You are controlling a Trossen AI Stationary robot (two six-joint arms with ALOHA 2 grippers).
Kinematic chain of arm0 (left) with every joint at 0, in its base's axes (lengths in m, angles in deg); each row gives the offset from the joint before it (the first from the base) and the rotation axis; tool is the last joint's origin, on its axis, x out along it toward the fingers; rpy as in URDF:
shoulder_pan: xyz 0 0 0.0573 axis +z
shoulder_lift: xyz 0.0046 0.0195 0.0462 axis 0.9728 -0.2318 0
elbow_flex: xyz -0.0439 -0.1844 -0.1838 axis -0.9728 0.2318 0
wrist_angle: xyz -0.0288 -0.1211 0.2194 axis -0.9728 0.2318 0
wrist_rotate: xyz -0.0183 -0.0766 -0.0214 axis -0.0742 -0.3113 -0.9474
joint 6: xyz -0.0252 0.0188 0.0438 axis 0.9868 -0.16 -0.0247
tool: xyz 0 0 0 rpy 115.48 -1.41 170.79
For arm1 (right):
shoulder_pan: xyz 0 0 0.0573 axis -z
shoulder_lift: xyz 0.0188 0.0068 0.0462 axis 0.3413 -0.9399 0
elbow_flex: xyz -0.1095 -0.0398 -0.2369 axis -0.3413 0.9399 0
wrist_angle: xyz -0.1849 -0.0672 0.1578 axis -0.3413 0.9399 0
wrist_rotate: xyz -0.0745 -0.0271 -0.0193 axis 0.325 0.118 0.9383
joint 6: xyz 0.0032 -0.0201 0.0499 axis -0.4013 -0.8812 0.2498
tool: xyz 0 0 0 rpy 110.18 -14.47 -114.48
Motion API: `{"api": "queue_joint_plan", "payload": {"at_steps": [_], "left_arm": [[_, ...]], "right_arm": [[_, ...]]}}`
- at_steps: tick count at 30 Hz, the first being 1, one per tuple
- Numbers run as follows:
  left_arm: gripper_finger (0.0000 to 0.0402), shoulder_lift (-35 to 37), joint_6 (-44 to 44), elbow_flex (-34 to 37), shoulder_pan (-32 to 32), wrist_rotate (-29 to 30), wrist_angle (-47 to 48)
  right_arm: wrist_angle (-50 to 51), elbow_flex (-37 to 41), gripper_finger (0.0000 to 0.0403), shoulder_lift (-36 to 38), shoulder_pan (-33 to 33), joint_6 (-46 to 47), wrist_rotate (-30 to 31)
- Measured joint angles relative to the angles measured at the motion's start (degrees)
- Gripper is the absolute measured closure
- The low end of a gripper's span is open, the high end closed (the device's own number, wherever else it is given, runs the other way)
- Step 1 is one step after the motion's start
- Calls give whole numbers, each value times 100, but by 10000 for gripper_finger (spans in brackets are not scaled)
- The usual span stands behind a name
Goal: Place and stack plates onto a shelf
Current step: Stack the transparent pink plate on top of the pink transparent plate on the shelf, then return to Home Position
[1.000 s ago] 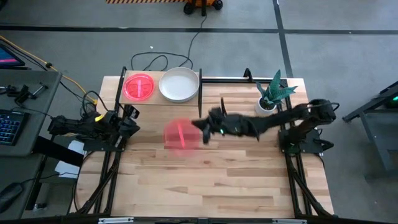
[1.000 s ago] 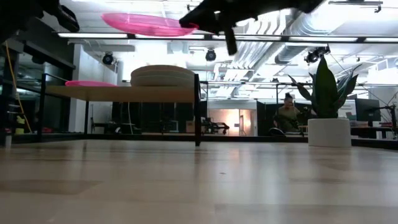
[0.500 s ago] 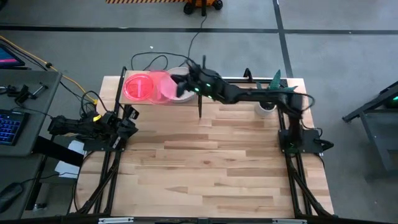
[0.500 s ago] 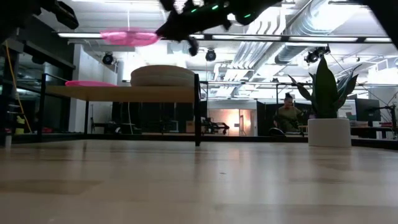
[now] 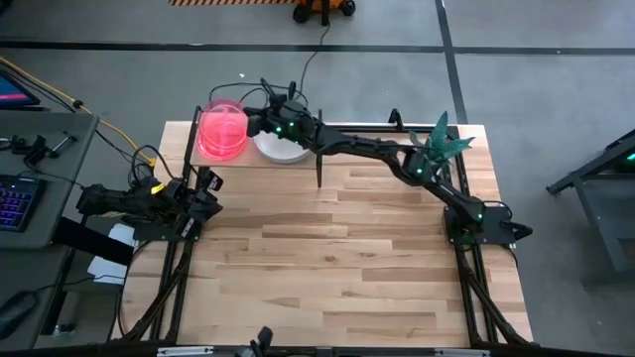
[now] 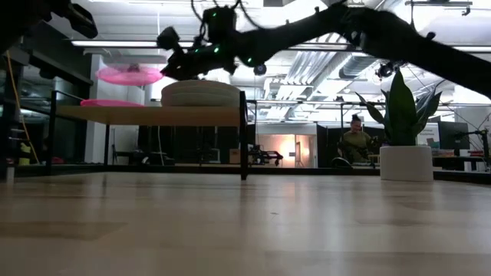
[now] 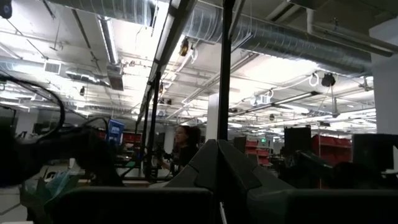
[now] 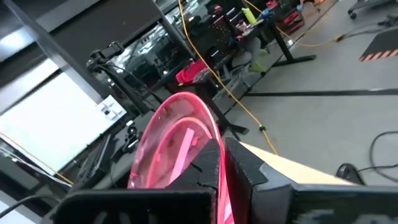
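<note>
**Visitor:** Where is your right arm?

**Me:** Stretched all the way across the table from its base by the potted plant (image 5: 437, 149). My right gripper (image 5: 254, 123) hangs over the shelf (image 5: 260, 159) at the far edge, above the left half of the board.

**Visitor:** Is it holding anything?

**Me:** Yes. My fingers are clamped tight on the rim of a translucent pink plate (image 5: 224, 131); in the right wrist view they pinch its edge, and the ridge across the plate (image 8: 177, 146) shows clearly.

**Visitor:** Has that plate landed?

**Me:** No. In the low view it hangs in the air (image 6: 129, 74), apart from the second pink plate (image 6: 110, 102) that lies flat on the shelf board below it. From above the two overlap so closely that I can hardly separate them.

**Visitor:** What else sits on the shelf?

**Me:** A stack of pale plates (image 6: 201, 93) on the right half, just beside the pink ones. My arm passes over it.

**Visitor:** And your left arm?

**Me:** It waits folded at the left edge of the table, with the left gripper (image 5: 205, 188) near the shelf's front left post. Its fingers are closed.
</note>
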Motion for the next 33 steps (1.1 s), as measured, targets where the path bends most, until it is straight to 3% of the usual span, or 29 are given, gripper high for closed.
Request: {"api": "queue_joint_plan", "payload": {"at_steps": [5, 12, 25, 33], "left_arm": [[401, 0, -41, 0, 0, 21, 3], [401, 0, -150, 0, 0, 60, 7], [401, 0, -154, 0, 1, 248, 101], [401, -2, -152, 0, 0, 253, 305]], "right_arm": [[-661, 180, 403, -223, 20, 359, 48], [-520, 278, 390, -221, 85, 400, -53], [-556, 287, 237, -210, 88, -75, -1081], [-33, 289, 206, 166, 256, -647, -2194]]}}
